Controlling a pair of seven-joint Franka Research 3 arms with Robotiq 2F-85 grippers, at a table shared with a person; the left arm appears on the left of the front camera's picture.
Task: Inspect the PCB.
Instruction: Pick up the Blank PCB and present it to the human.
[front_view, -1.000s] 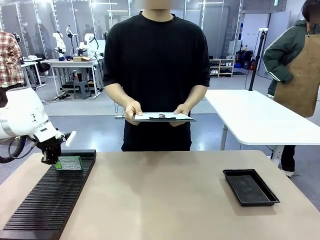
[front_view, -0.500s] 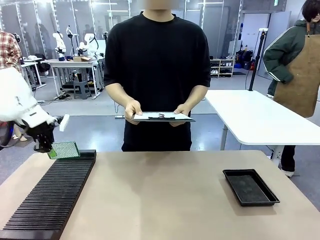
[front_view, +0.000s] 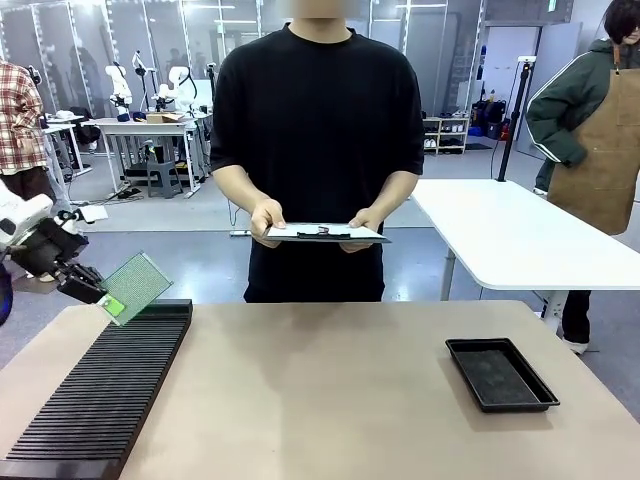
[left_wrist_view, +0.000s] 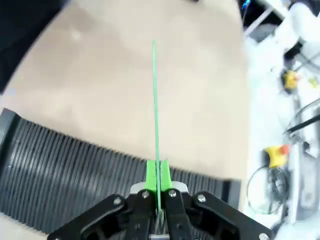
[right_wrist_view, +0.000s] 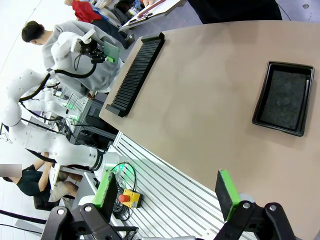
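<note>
The PCB (front_view: 136, 282), a thin green board with a paler speckled face, hangs tilted in the air above the far end of the black slotted rack (front_view: 100, 390). My left gripper (front_view: 108, 301) is shut on the board's lower left corner. Seen from the left wrist, the PCB (left_wrist_view: 154, 100) is edge-on, a thin green line rising from between the pressed green pads (left_wrist_view: 150, 175), with the rack (left_wrist_view: 70, 167) below. My right gripper (right_wrist_view: 166, 192) stands open and holds nothing, high over the table's near side. From there the PCB (right_wrist_view: 111, 51) is small and distant.
A person stands at the far side holding a grey clipboard (front_view: 325, 234) in both hands. A shallow black tray (front_view: 500, 373) lies at the table's right and also appears in the right wrist view (right_wrist_view: 285, 97). Another person stands by a white table (front_view: 520, 240) behind.
My left gripper has lifted the PCB off the rack's far end, drawn it nearer and up, and tilted it from upright to slanted. The person and clipboard have not moved.
</note>
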